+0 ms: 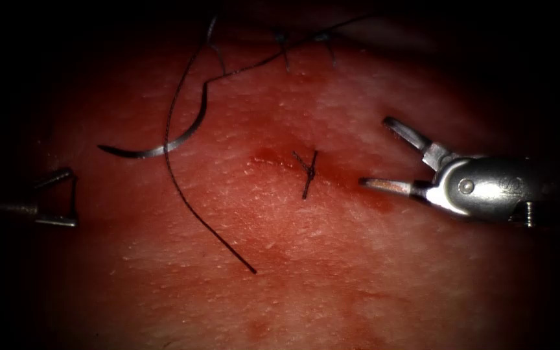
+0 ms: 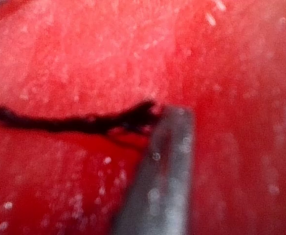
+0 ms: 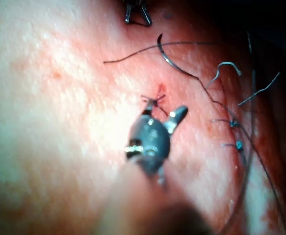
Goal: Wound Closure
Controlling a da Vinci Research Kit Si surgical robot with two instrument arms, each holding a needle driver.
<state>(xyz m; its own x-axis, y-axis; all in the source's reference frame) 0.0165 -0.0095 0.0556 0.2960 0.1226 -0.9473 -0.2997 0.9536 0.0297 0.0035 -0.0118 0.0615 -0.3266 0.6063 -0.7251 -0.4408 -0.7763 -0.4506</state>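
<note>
I operate two needle drivers here, and neither holds anything. The right tool (image 1: 384, 155) sits to the right of the cut with its jaws spread wide apart, tips aimed at the tied stitch (image 1: 307, 172). The left tool (image 1: 56, 198) rests well to the left, jaws also apart and empty.

The curved needle (image 1: 163, 148) lies free on the surface of the tissue (image 1: 332, 279), left of the stitch and not in the tissue. Its thread (image 1: 189, 207) runs from the swaged end up toward the far edge, and a second length trails down across the needle to a loose end lower on the tissue.

Count: one needle; two tools; one knotted stitch at the centre with short cut tails; in the right wrist view, at least two more knots (image 3: 238, 144) along the line of the cut, plus several loose thread ends nearby.

My judgement: one stitch is finished and trimmed, and the work stands between stitches. Any further stitch would call for recovering the needle first, gripping it on the body of the curve rather than at the tip, with the trailing thread kept clear of the jaws.
</note>
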